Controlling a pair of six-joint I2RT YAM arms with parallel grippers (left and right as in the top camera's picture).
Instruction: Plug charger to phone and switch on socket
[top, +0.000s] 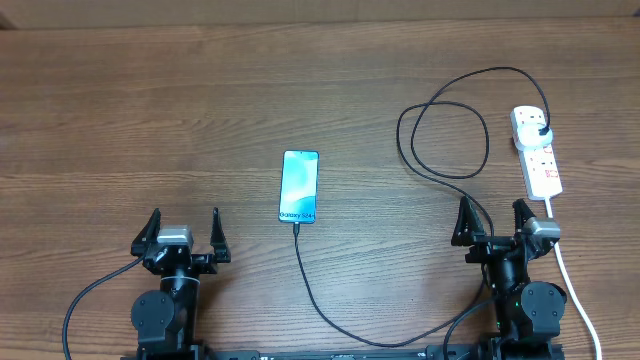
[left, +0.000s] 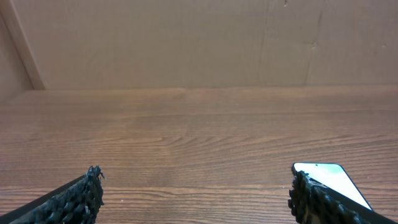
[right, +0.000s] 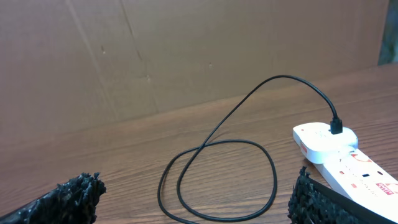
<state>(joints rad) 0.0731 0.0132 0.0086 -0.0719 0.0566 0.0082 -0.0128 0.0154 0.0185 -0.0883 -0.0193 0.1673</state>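
The phone (top: 299, 187) lies flat mid-table with its blue-teal screen lit; its corner (left: 333, 178) shows in the left wrist view. The black charger cable (top: 318, 300) meets the phone's near short edge, runs toward me, then loops (right: 217, 180) up to a white charger plug (top: 543, 133) seated in the white socket strip (top: 538, 160) at the right. My left gripper (top: 183, 232) (left: 196, 180) is open over bare table, left of the phone. My right gripper (top: 493, 220) (right: 196, 186) is open just short of the strip (right: 339, 158), with the cable loop ahead of it.
The strip's thick white lead (top: 578, 295) trails down the right side past my right arm. A brown board wall (left: 186, 43) stands behind the wooden table (top: 150, 110).
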